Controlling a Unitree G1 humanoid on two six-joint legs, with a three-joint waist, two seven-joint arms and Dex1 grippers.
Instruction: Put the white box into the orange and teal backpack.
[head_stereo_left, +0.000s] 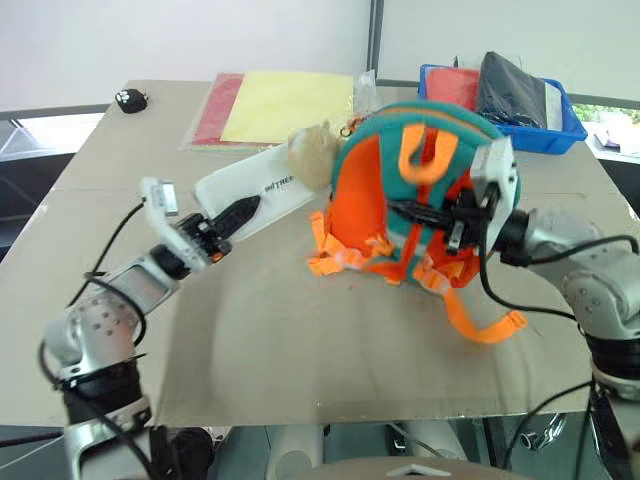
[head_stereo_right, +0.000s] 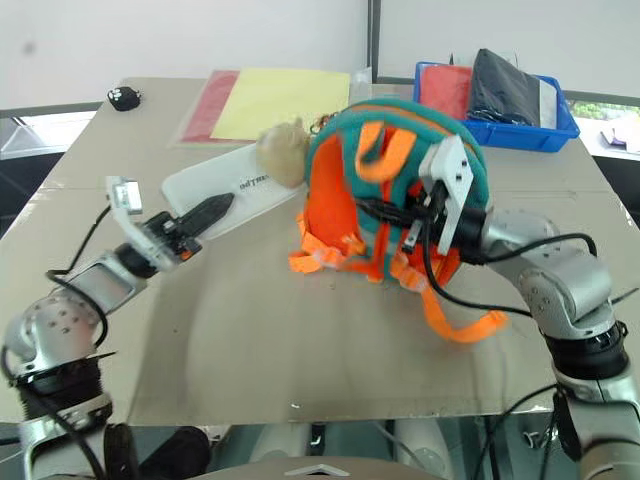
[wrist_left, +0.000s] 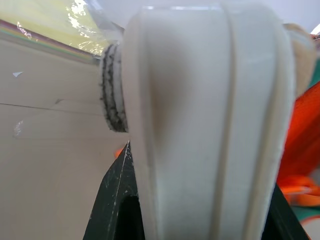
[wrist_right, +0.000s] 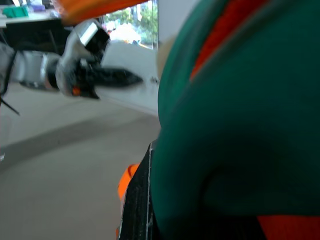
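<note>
Beige table (head_stereo_left: 300, 360) against white wall. Orange and teal backpack (head_stereo_left: 400, 190) upright toward table's right side, teal fabric pinched in clenched right gripper (head_stereo_left: 455, 215). White box (head_stereo_left: 250, 195) at table's middle-left, lifted, grasped by left gripper (head_stereo_left: 235, 215), far end beside backpack's plush toy (head_stereo_left: 313, 152). Blue bin (head_stereo_left: 565, 125) at far right corner, holding red and dark items.

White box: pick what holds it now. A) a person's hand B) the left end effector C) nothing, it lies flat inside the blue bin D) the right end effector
B: the left end effector is clamped on one end of the white box, whose other end points toward the orange and teal backpack, which the right end effector grips.
</note>
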